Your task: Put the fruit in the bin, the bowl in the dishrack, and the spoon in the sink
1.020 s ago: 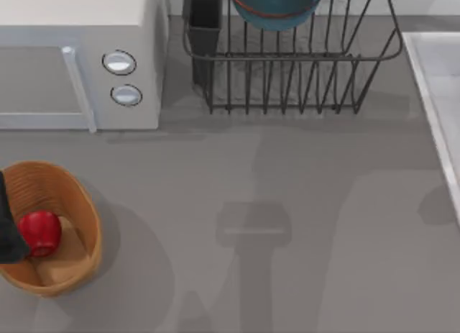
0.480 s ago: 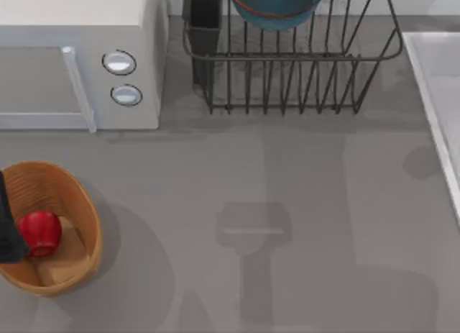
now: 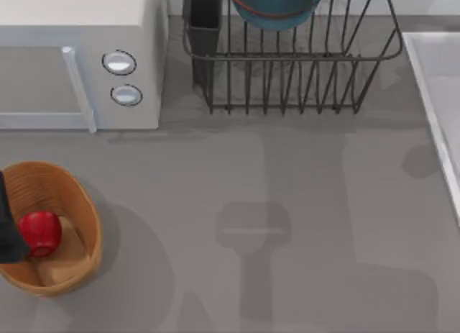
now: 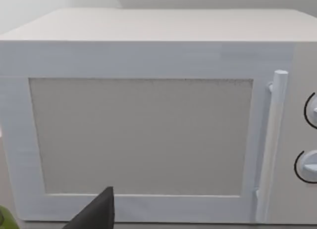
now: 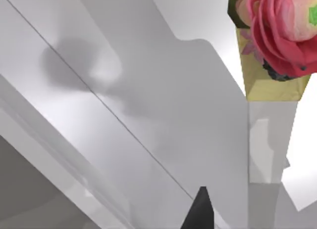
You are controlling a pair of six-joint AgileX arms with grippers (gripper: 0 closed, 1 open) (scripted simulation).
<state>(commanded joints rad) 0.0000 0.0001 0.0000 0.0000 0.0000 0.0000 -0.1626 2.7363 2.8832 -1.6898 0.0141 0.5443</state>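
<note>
Red fruit lies inside the bin, the tan wicker basket at the left side of the table near the front edge. It rests toward the basket's left wall, touching a dark piece of the left arm that enters from the table's left edge.

Bowl: blue-teal, sits in the dishrack at the back centre, tilted among the upright bars. A black utensil cup stands at the rack's left corner.

Sink: white basin along the right edge; its pale rim runs diagonally across the right wrist view, with grey shadows on the basin floor.

Microwave: white, back left, two round knobs facing right of its door. Left wrist view faces its door and handle.

Left gripper: one dark fingertip visible; cannot tell the finger spacing. Right gripper: one dark fingertip over the sink; spacing likewise cannot be told.

Pink flower in a yellow box appears beyond the sink.
</note>
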